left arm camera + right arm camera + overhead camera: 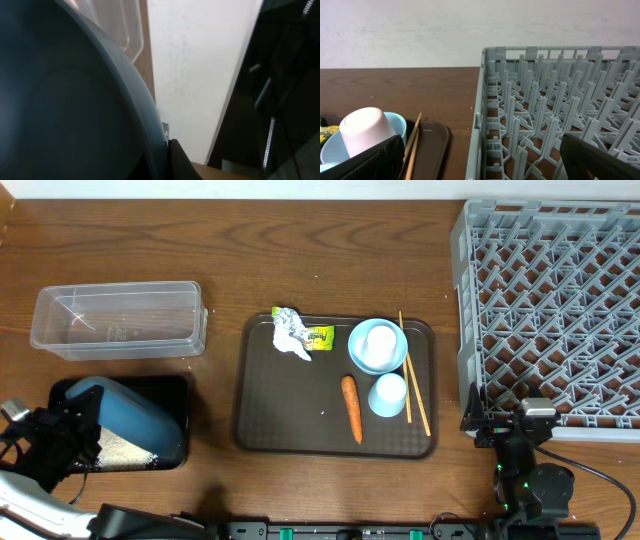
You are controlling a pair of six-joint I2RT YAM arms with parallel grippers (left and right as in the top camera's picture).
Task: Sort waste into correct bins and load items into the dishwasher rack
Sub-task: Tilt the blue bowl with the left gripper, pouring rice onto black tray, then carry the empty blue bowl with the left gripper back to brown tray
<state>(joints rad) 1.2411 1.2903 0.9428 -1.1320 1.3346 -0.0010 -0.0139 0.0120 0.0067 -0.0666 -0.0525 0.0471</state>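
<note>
The big dark-blue bowl (125, 418) is held tipped over the black tray (172, 393) by the left gripper (78, 436), with its fingers pinched tight on the bowl's rim. White rice (125, 448) is seen in that tray. The carrot (351, 407), wrapper (292, 332), packet (319, 337) and chopsticks (415, 385) are seen lying on the brown tray (290, 400). The right gripper (508, 421) is seen beside the grey rack (550, 300), fingers wide apart.

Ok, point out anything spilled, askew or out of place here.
The dark-blue bowl is tipped on its side over the black tray, held by the left hand; rice lies inside the tray beneath it, none outside it. Nothing else stands out.
</note>
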